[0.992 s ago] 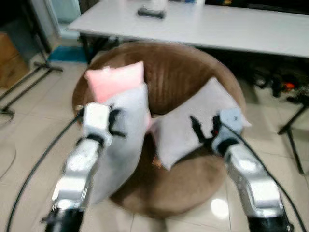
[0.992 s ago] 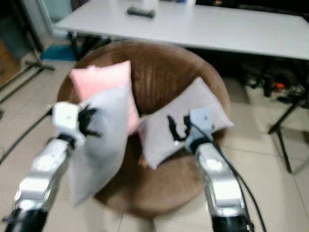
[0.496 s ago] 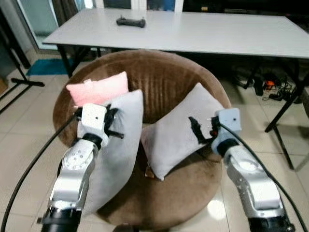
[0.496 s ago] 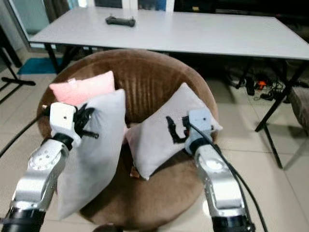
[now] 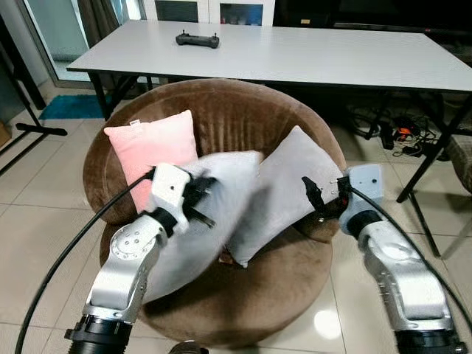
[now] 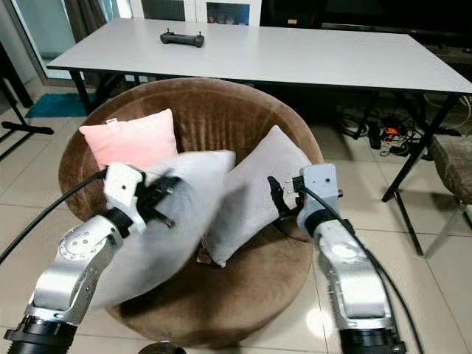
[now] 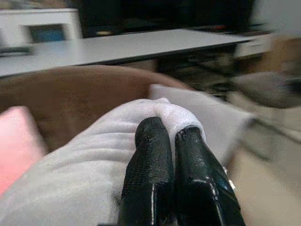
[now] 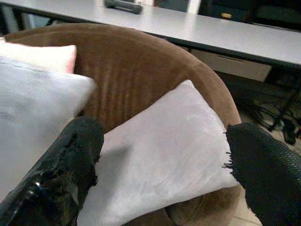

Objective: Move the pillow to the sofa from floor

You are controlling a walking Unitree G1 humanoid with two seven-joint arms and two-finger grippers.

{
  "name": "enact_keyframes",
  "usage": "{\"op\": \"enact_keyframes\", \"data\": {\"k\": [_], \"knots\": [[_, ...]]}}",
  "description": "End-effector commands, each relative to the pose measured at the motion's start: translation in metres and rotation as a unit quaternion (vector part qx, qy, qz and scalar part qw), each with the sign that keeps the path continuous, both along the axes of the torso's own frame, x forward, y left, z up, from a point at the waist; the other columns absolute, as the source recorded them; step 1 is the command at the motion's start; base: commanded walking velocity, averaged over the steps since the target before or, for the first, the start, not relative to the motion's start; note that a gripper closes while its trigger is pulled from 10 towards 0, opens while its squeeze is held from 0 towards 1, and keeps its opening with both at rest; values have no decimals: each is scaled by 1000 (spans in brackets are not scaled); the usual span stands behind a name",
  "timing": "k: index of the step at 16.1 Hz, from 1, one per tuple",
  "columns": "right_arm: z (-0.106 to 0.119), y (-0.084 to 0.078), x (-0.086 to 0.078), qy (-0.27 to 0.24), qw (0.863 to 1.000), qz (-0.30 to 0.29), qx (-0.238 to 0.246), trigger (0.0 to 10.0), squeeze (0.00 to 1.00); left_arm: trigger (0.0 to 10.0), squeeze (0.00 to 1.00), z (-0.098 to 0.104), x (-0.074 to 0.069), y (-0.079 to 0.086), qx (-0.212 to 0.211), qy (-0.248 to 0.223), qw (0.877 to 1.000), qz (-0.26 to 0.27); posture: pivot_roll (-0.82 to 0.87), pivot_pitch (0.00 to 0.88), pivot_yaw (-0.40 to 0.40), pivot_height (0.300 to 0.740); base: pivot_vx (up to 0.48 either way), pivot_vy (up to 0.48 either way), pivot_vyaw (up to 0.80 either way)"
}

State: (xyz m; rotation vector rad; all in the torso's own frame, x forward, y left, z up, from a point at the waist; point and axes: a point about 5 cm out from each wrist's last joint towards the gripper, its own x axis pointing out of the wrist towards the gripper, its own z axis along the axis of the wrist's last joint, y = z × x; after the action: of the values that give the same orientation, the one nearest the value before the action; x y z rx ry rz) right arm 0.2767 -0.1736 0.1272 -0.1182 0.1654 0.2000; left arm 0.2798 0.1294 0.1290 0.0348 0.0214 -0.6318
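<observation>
Pillow (image 5: 214, 214) corner is pinched tight in our left tool (image 5: 200, 200), slung over the round brown sofa (image 5: 251, 110) for dropping; our right tool (image 5: 318, 200) gapes empty.

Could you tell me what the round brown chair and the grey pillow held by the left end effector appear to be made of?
The round brown chair looks upholstered in a soft, matte, ribbed fabric, perhaps corduroy or velvet: vertical ridges run down its backrest. The grey pillow seems to be smooth, matte woven or suede-like cloth over soft filling: it bunches and folds where the left end effector pinches it.
</observation>
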Motion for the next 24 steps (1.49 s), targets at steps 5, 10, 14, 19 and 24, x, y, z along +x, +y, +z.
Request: {"op": "enact_keyframes", "data": {"k": [5,10,14,19,24], "knots": [[43,-30,-10,-25,989,142,-31,10000,0,10000,0,36,26,-1,-12,-32,994,-107,-17,0,28,740,0,0,0],[68,-42,-30,-2,965,255,-61,10000,0,10000,0,12,39,37,6,29,995,-96,-39,0,16,740,0,0,0],[50,-14,-34,41,946,317,-50,10000,0,10000,0,-21,50,83,143,61,987,-40,-43,0,-4,740,0,0,0],[37,23,-35,53,932,358,-35,10000,0,10000,0,12,78,102,271,-34,962,4,-46,0,-9,740,0,0,0],[29,33,-32,50,944,325,-26,10000,0,10000,0,27,92,96,273,-57,959,45,-51,0,-1,740,0,0,0]]}}
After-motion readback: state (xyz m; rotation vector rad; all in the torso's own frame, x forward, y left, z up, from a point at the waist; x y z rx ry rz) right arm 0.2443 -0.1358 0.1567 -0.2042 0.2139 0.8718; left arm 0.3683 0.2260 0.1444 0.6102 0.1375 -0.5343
